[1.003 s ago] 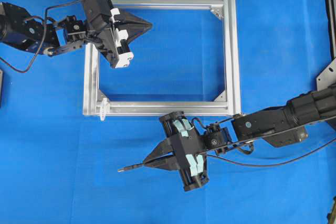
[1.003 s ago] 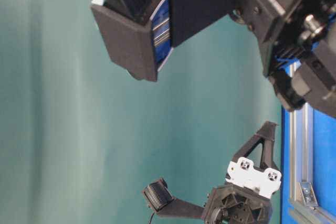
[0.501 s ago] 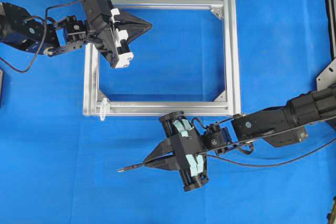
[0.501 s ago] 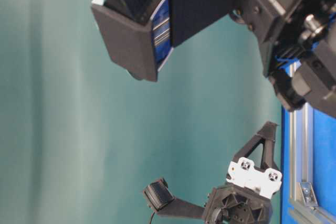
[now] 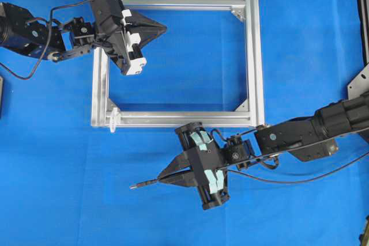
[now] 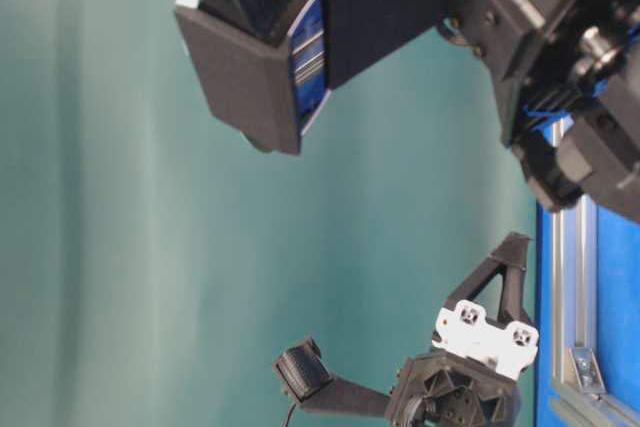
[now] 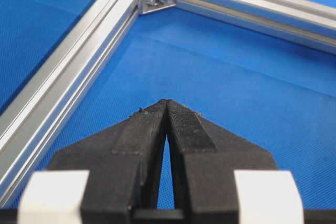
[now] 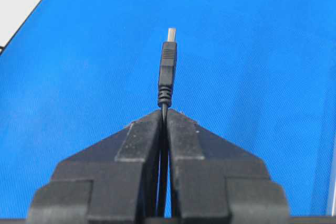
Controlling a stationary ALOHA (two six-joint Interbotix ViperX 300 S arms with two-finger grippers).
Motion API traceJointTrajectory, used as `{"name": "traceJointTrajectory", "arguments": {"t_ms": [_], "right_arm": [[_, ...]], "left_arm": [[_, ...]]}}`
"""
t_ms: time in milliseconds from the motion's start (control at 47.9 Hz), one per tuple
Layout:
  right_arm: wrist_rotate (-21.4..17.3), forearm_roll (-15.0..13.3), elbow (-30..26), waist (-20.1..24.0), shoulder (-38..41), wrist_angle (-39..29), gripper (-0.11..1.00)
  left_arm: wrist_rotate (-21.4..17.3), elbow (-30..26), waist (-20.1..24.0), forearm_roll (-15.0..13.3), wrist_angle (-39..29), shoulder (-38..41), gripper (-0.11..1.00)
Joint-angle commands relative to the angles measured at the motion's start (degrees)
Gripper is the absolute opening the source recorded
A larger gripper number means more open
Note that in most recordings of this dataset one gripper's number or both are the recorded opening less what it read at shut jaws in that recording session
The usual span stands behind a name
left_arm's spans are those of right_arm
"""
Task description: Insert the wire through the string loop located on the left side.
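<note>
My right gripper point(image 5: 160, 180) is shut on the wire point(image 5: 288, 179), below the frame's front rail. The wire's black plug point(image 5: 144, 184) and short metal tip stick out to the left of the fingertips. The rest of the wire trails off to the right. In the right wrist view the plug point(image 8: 168, 74) points straight ahead from the shut gripper point(image 8: 165, 111), above bare blue mat. A tiny whitish string loop point(image 5: 113, 119) stands at the frame's front-left corner, apart from the plug. My left gripper point(image 5: 166, 27) is shut and empty point(image 7: 166, 101), over the frame's back-left part.
A square silver aluminium frame point(image 5: 257, 61) lies on the blue mat, with corner brackets point(image 7: 157, 1) inside it. Its left rail point(image 7: 79, 61) runs beside my left gripper. Black hardware point(image 5: 360, 84) sits at the right edge. The table-level view shows the left gripper point(image 6: 515, 239) beside the frame point(image 6: 565, 247).
</note>
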State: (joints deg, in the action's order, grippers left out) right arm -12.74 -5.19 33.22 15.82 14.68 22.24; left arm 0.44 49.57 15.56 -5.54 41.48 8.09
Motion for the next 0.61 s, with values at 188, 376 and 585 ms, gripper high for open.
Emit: {"name": "traceJointTrajectory", "arguments": {"t_ms": [188,376,585], "right_arm": [[0.26,0.00,3.25,-4.92,-3.87,0.53,0.00],[0.35,0.00,5.71,-9.23,-5.27,1.67,0.00],[0.62,-0.09,7.65,-12.13,-6.24,3.08,0.00]], "left_arm": [[0.09,-0.35,-0.53,0.09,0.26,-1.93,0.00],[0.09,-0.26,-0.62,0.18,0.26,-1.93,0.00],[0.09,-0.18,-0.70,0.09,0.26,-1.93,0.00]]}}
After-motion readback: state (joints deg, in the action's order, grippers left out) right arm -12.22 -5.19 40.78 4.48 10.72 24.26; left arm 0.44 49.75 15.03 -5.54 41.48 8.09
